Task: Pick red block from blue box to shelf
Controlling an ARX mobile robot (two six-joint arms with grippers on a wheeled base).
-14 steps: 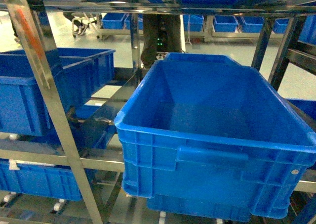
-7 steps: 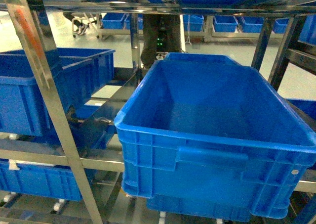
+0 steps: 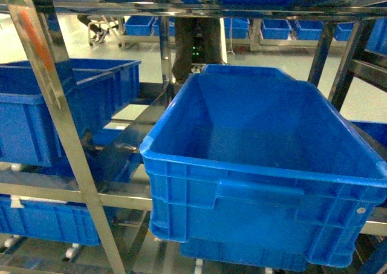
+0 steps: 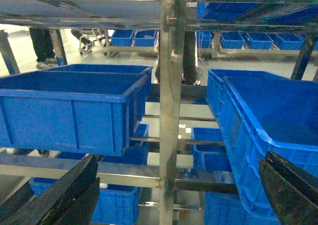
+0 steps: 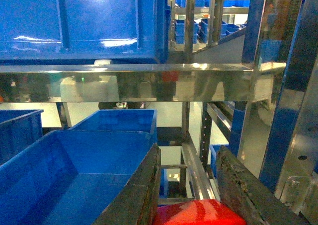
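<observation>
Right wrist: right fingers (image 5: 191, 195) clamp red block (image 5: 196, 214) below shelf (image 5: 149, 83) rail; left fingers (image 4: 174, 190) spread wide, empty.

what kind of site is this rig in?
Likely a warehouse or storeroom: stainless-steel shelf racks, rows of bright blue crates on several tiers, and more crates on racks across an open floor.

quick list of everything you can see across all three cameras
bright blue crates: several, one large one front and centre in the head view, others on the tiers to the left and below, more far behind
shelf: one, shiny steel uprights and rails, around the crates
red block: one, red, between the right claw's fingers at the bottom of the right wrist view
left claw: black fingers spread wide, nothing between them
right claw: dark fingers either side of the red block
</observation>
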